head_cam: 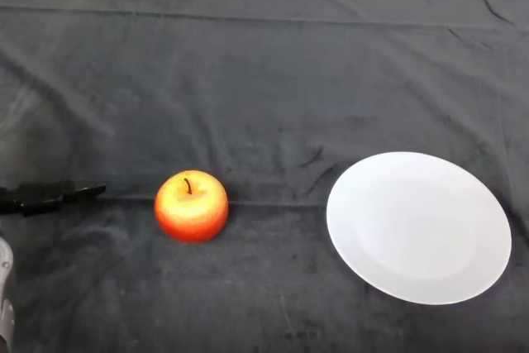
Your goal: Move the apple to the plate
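A red and yellow apple [191, 206] stands upright on the dark cloth, stem up, left of centre. A white round plate [418, 226] lies to its right with nothing on it, a gap of cloth between them. My left hand [37, 197] is at the left edge of the view, low over the cloth, its black fingers [89, 191] spread wide and pointing toward the apple. The fingertips are a short way left of the apple and do not touch it. The hand holds nothing. Most of the palm is cut off by the view's edge.
A bit of my silver-grey arm [4, 299] shows at the lower left corner. The dark cloth [264, 80] covers the whole table, with creases across the back and near the plate.
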Action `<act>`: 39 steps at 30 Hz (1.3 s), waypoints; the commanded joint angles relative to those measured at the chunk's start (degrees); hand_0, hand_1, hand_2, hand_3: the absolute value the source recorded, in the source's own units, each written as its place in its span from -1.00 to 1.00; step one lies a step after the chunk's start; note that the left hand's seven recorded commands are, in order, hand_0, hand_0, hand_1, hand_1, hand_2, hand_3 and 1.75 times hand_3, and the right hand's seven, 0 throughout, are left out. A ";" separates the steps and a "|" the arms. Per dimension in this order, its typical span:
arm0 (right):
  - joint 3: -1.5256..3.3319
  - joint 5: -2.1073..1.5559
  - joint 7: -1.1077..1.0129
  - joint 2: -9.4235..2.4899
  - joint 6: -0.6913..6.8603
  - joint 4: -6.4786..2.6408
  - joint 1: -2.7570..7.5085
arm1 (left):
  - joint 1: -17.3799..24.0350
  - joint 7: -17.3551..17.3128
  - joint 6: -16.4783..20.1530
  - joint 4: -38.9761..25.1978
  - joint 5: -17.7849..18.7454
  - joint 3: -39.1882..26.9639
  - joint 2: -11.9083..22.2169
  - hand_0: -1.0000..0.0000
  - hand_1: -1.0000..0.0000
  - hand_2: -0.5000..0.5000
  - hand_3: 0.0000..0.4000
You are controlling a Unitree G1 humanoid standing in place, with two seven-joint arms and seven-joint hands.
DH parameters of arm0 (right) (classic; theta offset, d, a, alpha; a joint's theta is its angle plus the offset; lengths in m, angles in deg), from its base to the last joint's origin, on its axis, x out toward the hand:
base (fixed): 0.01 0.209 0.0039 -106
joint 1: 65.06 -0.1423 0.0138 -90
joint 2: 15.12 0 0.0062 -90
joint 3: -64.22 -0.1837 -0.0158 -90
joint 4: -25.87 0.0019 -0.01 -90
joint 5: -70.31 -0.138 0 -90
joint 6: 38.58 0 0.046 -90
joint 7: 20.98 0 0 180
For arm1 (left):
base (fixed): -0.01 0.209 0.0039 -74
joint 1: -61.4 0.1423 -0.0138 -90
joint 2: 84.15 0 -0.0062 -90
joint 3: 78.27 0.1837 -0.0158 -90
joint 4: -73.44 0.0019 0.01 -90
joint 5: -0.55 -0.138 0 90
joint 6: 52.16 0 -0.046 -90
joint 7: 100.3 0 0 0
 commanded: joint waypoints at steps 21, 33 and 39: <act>-0.78 -0.42 0.69 0.31 0.24 0.18 -0.05 | 11.76 1.23 11.69 -22.50 -4.74 16.04 -4.76 1.00 1.00 0.00 -1.00; -0.68 -0.41 0.93 0.14 0.27 0.65 0.11 | 14.71 -7.17 17.65 -31.33 -5.38 21.56 -0.23 1.00 1.00 0.00 -1.00; -0.65 -0.42 1.02 0.08 0.29 0.81 0.16 | 14.73 -8.16 19.31 -32.43 -5.98 22.84 -0.02 1.00 1.00 0.00 -1.00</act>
